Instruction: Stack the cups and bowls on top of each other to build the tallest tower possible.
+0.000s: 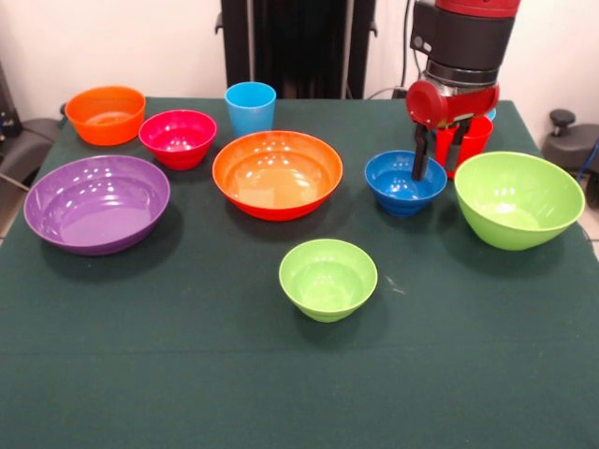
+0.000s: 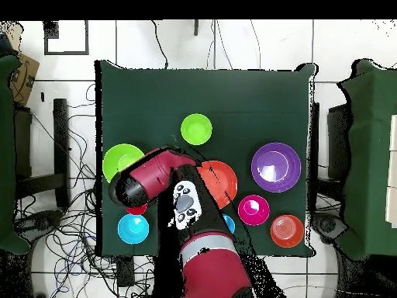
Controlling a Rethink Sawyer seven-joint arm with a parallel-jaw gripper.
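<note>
a: where is the dark blue bowl (image 1: 404, 182) now?

b: it sits on the green table (image 1: 187, 355), between the big orange bowl (image 1: 277, 174) and the big lime bowl (image 1: 518, 198). my gripper (image 1: 431, 157) hangs at its right rim. one black finger (image 1: 421, 154) dips inside the bowl and the other stays outside, so i think i am set to pinch the rim. the fingers are wide open and hold nothing yet.

a: is there a tower?

b: no. every bowl sits alone, spread out so i can reach each one.

a: what is close by?

b: the red cup (image 1: 465, 140) stands just behind my gripper, so i could bump it. the small lime bowl (image 1: 328, 278) is near the front. the purple bowl (image 1: 96, 202), pink bowl (image 1: 178, 137), small orange bowl (image 1: 106, 114) and light blue cup (image 1: 250, 107) are well away. from above, my arm (image 2: 155, 177) hides the blue bowl.
</note>
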